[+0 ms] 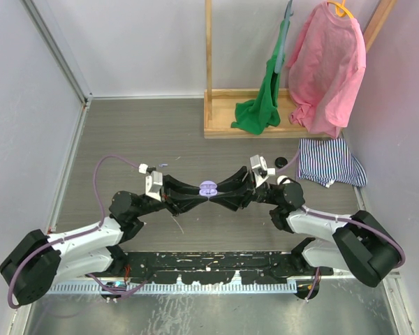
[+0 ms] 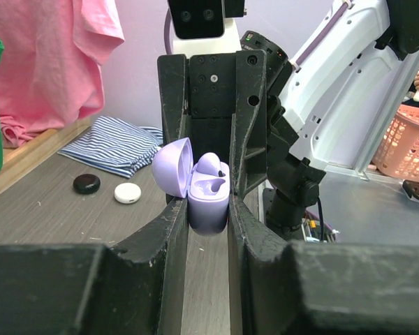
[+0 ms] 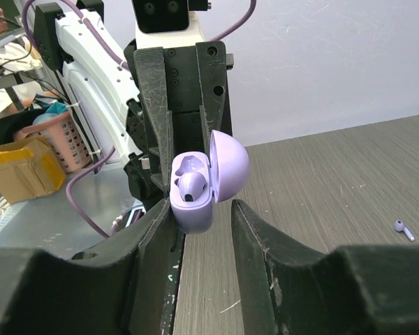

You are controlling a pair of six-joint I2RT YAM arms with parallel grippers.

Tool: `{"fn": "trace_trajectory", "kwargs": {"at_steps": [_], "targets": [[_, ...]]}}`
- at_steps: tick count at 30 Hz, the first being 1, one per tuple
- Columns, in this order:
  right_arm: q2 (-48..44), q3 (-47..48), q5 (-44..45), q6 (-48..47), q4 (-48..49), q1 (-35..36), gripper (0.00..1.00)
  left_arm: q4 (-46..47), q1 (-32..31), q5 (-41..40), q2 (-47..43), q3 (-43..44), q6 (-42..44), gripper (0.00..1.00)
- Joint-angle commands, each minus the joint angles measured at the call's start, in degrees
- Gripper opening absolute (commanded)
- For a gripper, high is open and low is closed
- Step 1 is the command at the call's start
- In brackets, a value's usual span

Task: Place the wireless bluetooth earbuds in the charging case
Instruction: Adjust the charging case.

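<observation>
The lilac charging case (image 2: 208,209) hangs above the table with its lid (image 2: 173,169) swung open. My left gripper (image 2: 207,202) is shut on the case's body. One lilac earbud (image 3: 192,185) sits in a socket of the case; the other socket looks empty. My right gripper (image 3: 201,207) faces it from the opposite side, open. Its left finger (image 3: 157,216) is against the case and its right finger (image 3: 248,223) stands apart. A second lilac earbud (image 3: 403,228) lies on the table. In the top view both grippers (image 1: 195,190) (image 1: 221,190) meet at the case (image 1: 207,187).
A black round case (image 2: 86,183) and a white one (image 2: 127,193) lie on the table near a striped cloth (image 1: 329,162). A wooden rack (image 1: 223,125) with a green cloth (image 1: 260,112) and a pink shirt (image 1: 327,63) stands at the back.
</observation>
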Motion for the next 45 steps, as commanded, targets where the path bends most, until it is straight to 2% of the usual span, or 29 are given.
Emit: {"fn": "trace_trajectory", "kwargs": {"at_steps": [1, 9, 13, 16, 18, 21, 24, 28, 32, 36, 40, 45], "targets": [[0.57, 0.69, 0.11, 1.33, 5.45, -0.15, 0.45, 5.81, -0.20, -0.10, 0.27, 1.34, -1.09, 0.04], [1.91, 1.50, -0.09, 2.00, 6.26, 0.78, 0.43, 7.77, -0.23, 0.29, 1.55, 1.69, -1.78, 0.04], [2.64, 1.83, -0.49, 2.51, 6.97, 0.91, 0.39, 8.30, -0.26, 0.81, 2.32, 2.02, -2.30, 0.05], [2.56, 1.92, -0.72, 2.66, 7.39, 0.85, 0.32, 8.30, -0.24, 1.06, 2.68, 1.85, -2.26, 0.05], [2.30, 1.92, -0.70, 2.34, 7.41, 0.93, 0.27, 8.25, -0.23, 0.94, 2.68, 1.46, -2.05, 0.10], [2.16, 2.09, -0.57, 1.51, 6.88, 0.92, 0.21, 5.79, -0.23, -0.73, 1.51, 0.48, -0.62, 0.26], [1.96, 2.26, -0.02, -0.32, 5.27, 0.82, 0.16, -1.37, -0.22, -2.97, -2.61, -0.59, 2.74, 0.38], [1.31, 2.58, 0.94, -3.34, 2.59, 0.50, 0.14, -16.66, -0.19, -6.52, -10.51, -0.87, 7.23, 0.48], [0.31, 3.05, 2.49, -7.73, -1.79, 0.18, 0.14, -33.54, -0.19, -16.90, -20.07, -0.39, 9.54, 0.60], [-0.69, 3.81, 5.20, -14.20, -8.35, -0.16, 0.14, -49.25, -0.09, -29.49, -26.94, 1.28, 7.87, 0.74], [-1.02, 4.77, 7.48, -19.75, -13.36, -0.38, 0.14, -56.75, -0.11, -38.90, -28.06, 3.62, 3.84, 0.80], [-1.97, 3.05, 10.28, -23.03, -16.13, -0.57, 0.14, -65.09, -0.08, -48.12, -22.11, 9.47, 1.26, 0.87]]}}
